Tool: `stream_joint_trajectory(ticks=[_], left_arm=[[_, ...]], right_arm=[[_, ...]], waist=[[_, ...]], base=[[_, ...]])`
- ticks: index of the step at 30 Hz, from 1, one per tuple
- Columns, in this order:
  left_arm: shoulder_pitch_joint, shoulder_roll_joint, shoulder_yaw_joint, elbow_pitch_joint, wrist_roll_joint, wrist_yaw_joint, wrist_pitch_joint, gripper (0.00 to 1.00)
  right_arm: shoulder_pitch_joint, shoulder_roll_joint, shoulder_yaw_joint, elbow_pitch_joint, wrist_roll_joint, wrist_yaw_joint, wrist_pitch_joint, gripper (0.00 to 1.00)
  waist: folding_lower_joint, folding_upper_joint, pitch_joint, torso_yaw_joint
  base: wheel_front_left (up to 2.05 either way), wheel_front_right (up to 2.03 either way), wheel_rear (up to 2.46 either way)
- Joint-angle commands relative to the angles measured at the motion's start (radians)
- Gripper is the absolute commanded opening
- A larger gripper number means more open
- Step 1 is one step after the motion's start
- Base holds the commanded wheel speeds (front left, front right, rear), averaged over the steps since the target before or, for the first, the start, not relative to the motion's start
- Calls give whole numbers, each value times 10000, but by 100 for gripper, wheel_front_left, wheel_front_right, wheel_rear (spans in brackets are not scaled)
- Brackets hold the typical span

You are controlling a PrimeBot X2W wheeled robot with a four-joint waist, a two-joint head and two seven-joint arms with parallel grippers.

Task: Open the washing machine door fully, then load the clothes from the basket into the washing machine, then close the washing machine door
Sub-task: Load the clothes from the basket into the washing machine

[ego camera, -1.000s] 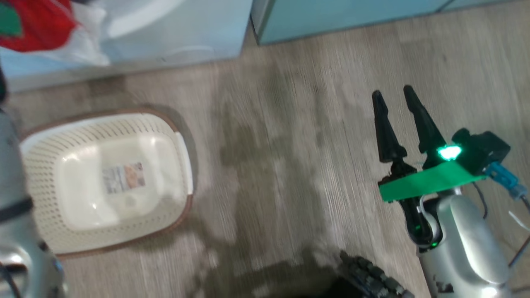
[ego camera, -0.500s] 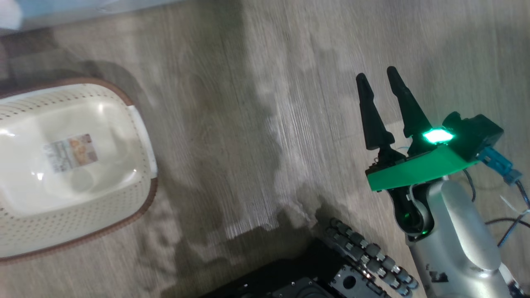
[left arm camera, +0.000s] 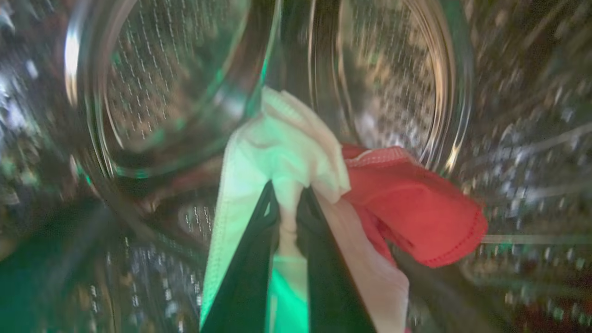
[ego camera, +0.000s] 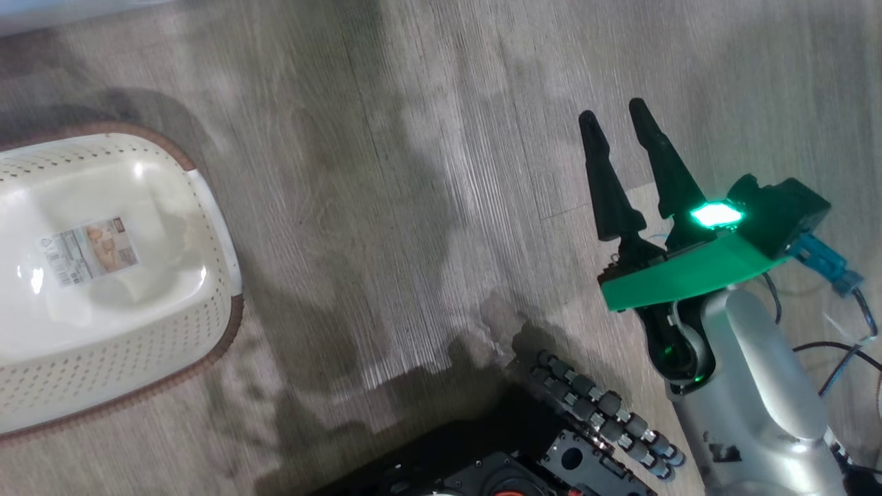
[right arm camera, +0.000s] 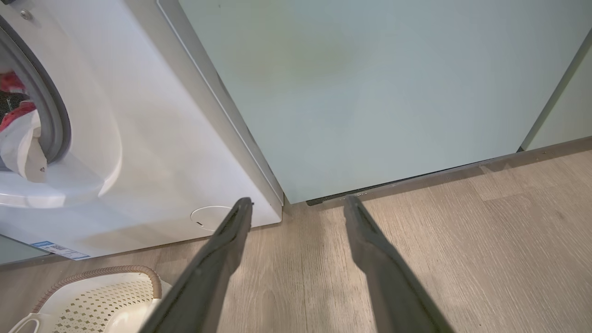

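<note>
In the left wrist view my left gripper (left arm camera: 287,192) is shut on the clothes (left arm camera: 407,203), a red and white garment, inside the blurred steel drum (left arm camera: 393,92) of the washing machine. Its white front (right arm camera: 152,138) and grey gasket (right arm camera: 55,120) stand at the left of the right wrist view, with more red and white clothes (right arm camera: 18,134) in the opening. The cream basket (ego camera: 103,275) lies on the floor at the left of the head view, holding just its label. My right gripper (ego camera: 612,110) hangs open over bare floor, its fingers (right arm camera: 222,259) apart. The washing machine door is out of view.
A pale teal cabinet (right arm camera: 370,92) stands right of the washer. Wood-look floor (ego camera: 413,172) stretches between the basket and my right arm. My dark base (ego camera: 524,468) shows at the bottom edge, and the basket's corner (right arm camera: 92,300) lies below the washer's front.
The head camera has swung down and right: the washer, cabinets and red cloth left the top of the picture, and the basket slid left. My right gripper stays open.
</note>
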Motion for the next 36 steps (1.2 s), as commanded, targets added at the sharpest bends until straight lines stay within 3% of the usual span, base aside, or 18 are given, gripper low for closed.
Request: stream_joint_trajectory(ticks=[1, 8, 9, 10, 11, 24, 36], left_arm=[[-120, 492, -110, -98, 59, 86, -42, 0], [-688, 725, -627, 1415, 413, 78, -42, 0], [-797, 739, -688, 1601, 456, 105, -42, 32], [-904, 750, -743, 1759, 489, 129, -42, 77], [-994, 744, -770, 1920, 483, 138, -42, 100], [-1207, 555, -1060, 2481, 266, 157, -42, 100], [600, -51, -1071, 1938, -447, -95, -42, 100]], right_arm=[[170, -24, 169, -304, 54, 0, -92, 100], [144, -24, 260, -362, 91, 0, -92, 100], [145, -24, 263, -359, 100, 0, -92, 100], [140, -24, 271, -351, 111, 0, -92, 100], [128, -24, 290, -340, 125, 0, -92, 100], [-8, -24, 262, -296, 140, 0, -92, 100], [71, -24, -201, -261, -328, 0, -92, 100]], waist=[[-1, 0, 49, -27], [-1, 0, 166, -138], [-1, 0, 174, -141], [-1, 0, 184, -146], [-1, 0, 184, -151], [-1, 0, 38, -116], [-1, 0, -996, 361]], base=[[0, 0, 0], [0, 0, 0], [0, 0, 0], [0, 0, 0], [0, 0, 0], [0, 0, 0], [0, 0, 0]])
